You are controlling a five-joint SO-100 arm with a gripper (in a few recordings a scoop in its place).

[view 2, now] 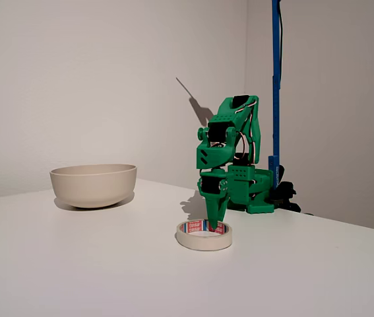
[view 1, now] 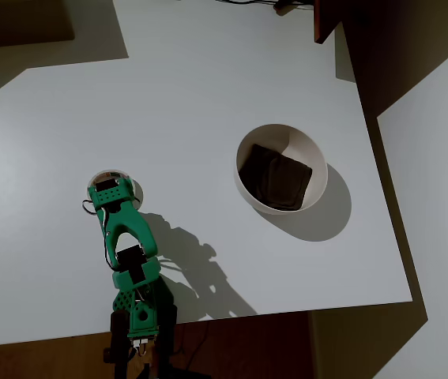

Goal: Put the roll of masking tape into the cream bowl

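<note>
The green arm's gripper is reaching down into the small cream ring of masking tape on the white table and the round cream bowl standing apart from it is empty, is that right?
Not quite: the round cream bowl is not empty. The overhead view shows a dark brown squarish pad lying inside it. The rest holds: the green gripper points down into the small cream ring of masking tape on the white table, apart from the bowl.

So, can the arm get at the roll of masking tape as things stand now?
Probably yes. The fingers already reach down into the hole of the roll of masking tape, and the white table around it is bare; the cream bowl stands well aside.
</note>
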